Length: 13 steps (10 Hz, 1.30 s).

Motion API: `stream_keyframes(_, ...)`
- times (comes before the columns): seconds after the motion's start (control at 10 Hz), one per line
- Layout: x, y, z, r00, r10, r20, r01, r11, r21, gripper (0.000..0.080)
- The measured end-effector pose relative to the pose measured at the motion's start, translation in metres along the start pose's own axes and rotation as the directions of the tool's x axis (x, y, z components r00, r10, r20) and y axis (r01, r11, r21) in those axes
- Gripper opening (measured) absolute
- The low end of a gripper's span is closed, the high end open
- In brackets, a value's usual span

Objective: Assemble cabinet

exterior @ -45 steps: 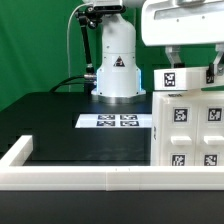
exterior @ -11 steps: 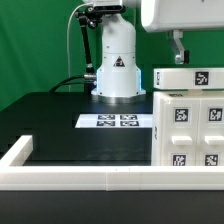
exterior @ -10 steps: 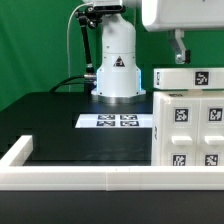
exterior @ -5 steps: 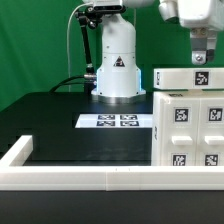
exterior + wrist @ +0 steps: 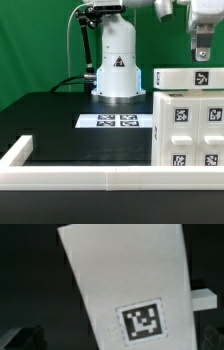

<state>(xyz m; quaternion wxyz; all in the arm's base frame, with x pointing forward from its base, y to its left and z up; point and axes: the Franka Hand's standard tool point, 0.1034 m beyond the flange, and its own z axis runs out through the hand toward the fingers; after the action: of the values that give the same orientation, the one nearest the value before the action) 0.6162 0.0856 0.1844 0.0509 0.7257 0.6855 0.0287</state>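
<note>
The cabinet (image 5: 190, 125) is a white boxy unit with square black-and-white tags, standing at the exterior view's right on the black table. Its top piece (image 5: 190, 77) lies flat on the body and fills the wrist view as a white panel with one tag (image 5: 135, 286). My gripper (image 5: 112, 345) hangs above that top piece, apart from it, open and empty. One grey finger (image 5: 203, 48) shows at the exterior view's upper right; the other is off the frame edge.
The marker board (image 5: 118, 121) lies flat mid-table in front of the white robot base (image 5: 116, 60). A long low white border rail (image 5: 80, 178) runs along the near edge and turns back at the exterior view's left (image 5: 15, 152).
The gripper, earlier low with its fingers on either side of the cabinet's top piece, has let it go and risen slightly. The top piece stays on the cabinet.
</note>
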Motion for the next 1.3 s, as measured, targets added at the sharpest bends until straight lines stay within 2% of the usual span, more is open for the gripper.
stream_keyframes(0.2, 0.0, -0.006, 0.007, 0.99, -0.138, 0.009, 0.138, 0.99, 0.012, 0.0796)
stream_keyframes(0.7, -0.01, -0.01, 0.022, 0.994, -0.109, 0.014, 0.108, 0.994, 0.026, 0.0796)
stream_keyframes(0.8, -0.011, -0.01, 0.022, 0.995, -0.104, 0.014, 0.103, 0.994, 0.025, 0.0756)
stream_keyframes(0.9, -0.012, -0.01, 0.022, 0.995, -0.1, 0.015, 0.1, 0.995, 0.025, 0.062)
stream_keyframes(1.0, -0.012, -0.01, 0.022, 0.996, -0.088, 0.015, 0.088, 0.996, 0.025, 0.062)
stream_keyframes(1.1, -0.012, -0.009, 0.022, 0.998, -0.063, 0.016, 0.062, 0.998, 0.024, 0.056)
stream_keyframes(1.3, -0.013, -0.01, 0.022, 0.999, 0.031, 0.017, -0.031, 0.999, 0.023, 0.056)
